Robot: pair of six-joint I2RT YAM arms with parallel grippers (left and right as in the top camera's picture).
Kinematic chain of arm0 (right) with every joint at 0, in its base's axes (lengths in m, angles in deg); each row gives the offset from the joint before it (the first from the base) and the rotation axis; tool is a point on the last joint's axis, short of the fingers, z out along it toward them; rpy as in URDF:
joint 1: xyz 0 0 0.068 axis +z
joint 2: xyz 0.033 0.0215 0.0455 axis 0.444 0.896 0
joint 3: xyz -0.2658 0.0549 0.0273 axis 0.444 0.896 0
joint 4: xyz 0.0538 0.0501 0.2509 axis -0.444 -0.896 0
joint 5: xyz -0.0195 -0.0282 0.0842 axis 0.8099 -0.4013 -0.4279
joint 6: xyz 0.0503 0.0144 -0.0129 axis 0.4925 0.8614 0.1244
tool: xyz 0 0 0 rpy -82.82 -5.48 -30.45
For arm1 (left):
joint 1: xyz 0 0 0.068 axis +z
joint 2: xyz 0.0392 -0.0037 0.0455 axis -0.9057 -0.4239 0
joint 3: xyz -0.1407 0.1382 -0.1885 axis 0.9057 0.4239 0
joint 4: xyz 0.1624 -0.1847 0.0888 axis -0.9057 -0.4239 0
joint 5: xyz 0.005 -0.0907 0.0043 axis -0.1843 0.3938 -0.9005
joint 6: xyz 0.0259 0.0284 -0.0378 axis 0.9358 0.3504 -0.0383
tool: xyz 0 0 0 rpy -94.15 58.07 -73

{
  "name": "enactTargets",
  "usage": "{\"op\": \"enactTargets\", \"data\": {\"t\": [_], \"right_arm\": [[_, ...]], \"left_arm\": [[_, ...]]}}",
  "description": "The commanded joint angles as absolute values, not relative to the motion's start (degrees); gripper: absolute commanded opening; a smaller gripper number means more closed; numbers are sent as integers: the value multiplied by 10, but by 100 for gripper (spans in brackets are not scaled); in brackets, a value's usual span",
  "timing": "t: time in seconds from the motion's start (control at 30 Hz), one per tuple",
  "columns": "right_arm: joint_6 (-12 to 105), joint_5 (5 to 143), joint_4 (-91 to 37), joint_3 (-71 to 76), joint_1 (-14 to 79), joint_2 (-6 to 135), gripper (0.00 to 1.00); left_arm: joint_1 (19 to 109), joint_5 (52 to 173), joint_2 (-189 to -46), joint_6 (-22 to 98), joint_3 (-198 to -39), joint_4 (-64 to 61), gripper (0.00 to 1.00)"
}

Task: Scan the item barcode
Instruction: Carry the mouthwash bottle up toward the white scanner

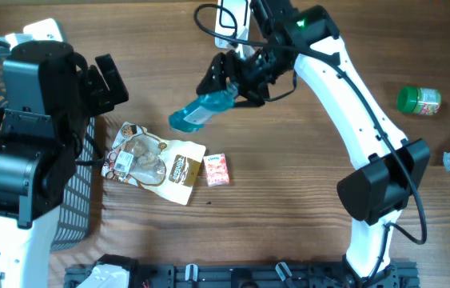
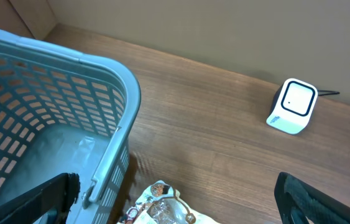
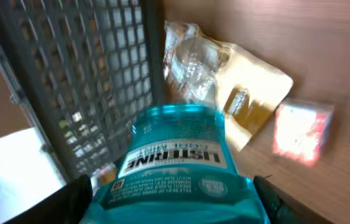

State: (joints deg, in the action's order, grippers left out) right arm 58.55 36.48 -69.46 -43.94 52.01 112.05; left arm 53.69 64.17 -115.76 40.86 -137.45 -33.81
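Teal Listerine bottle (image 3: 175,162), pinched in my right pincer (image 1: 226,92) over the table (image 1: 288,184), near the snack pouch (image 1: 153,160); my left pincer (image 2: 175,208) spread wide beside the basket (image 2: 100,93).

Overhead I get even, soft light, but my right wrist view is smeared, perhaps by motion, with the pink box (image 3: 303,130) glaring white.

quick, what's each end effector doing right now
Left end effector: open, empty.
Right end effector: closed on the teal plastic mouthwash bottle.
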Motion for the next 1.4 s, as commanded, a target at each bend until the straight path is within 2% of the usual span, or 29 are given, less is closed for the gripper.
{"op": "enactTargets", "data": {"t": [0.0, 0.17, 0.33, 0.5, 0.7, 0.93, 1.37], "right_arm": [[497, 519, -594, -457, 518, 1117, 57], [376, 559, -430, -453, 518, 1119, 56], [325, 614, -303, -451, 502, 1158, 56], [345, 608, -154, -451, 449, 1236, 56], [400, 484, -12, -451, 411, 1283, 57], [464, 355, 79, -452, 410, 1283, 56], [446, 357, 148, -452, 412, 1293, 52]], "left_arm": [[538, 634, -1158, 403, -1373, -337, 100], [538, 634, -1158, 404, -1373, -338, 100], [538, 634, -1158, 404, -1373, -341, 100], [538, 634, -1158, 404, -1373, -363, 100], [538, 634, -1158, 404, -1373, -395, 100], [538, 634, -1158, 404, -1373, -414, 100], [538, 634, -1158, 404, -1373, -414, 100]]}}
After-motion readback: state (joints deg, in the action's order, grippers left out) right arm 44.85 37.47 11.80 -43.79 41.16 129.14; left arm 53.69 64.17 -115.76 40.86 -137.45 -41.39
